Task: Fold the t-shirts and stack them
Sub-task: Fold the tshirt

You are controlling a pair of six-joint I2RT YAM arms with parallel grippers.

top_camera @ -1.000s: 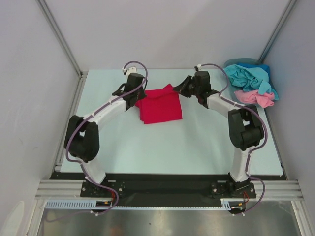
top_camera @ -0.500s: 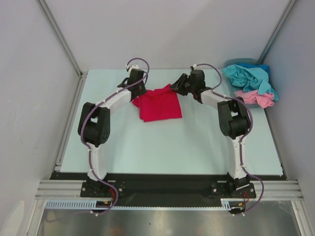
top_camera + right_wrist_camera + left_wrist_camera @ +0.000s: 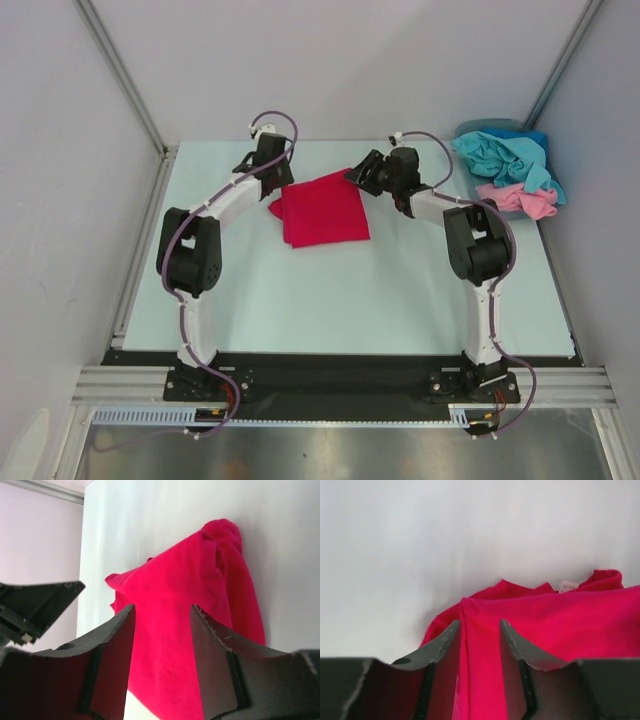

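The crimson t-shirt (image 3: pixel 322 210) lies folded into a rough square on the table, a little behind its middle. My left gripper (image 3: pixel 272 176) hovers at the shirt's far left corner and my right gripper (image 3: pixel 360 172) at its far right corner. In the left wrist view the gripper (image 3: pixel 480 627) stands open over a crease of the red t-shirt (image 3: pixel 560 625), whose white neck label (image 3: pixel 568 585) shows at the far edge. The right gripper (image 3: pixel 162 612) is open too, with the red t-shirt (image 3: pixel 200 580) lying beneath and beyond its fingers. Teal t-shirts (image 3: pixel 505 158) and a pink t-shirt (image 3: pixel 520 200) sit bunched at the back right.
The blue-grey basket (image 3: pixel 487 126) holds the teal and pink pile in the far right corner. Grey walls and metal posts close in the table on three sides. The left gripper's black body (image 3: pixel 35 605) shows at the left edge of the right wrist view.
Both grippers have gone from shut to open and let go of the red t-shirt's far corners. Both arms reached farther back, and the shirt's far edge now lies flat.
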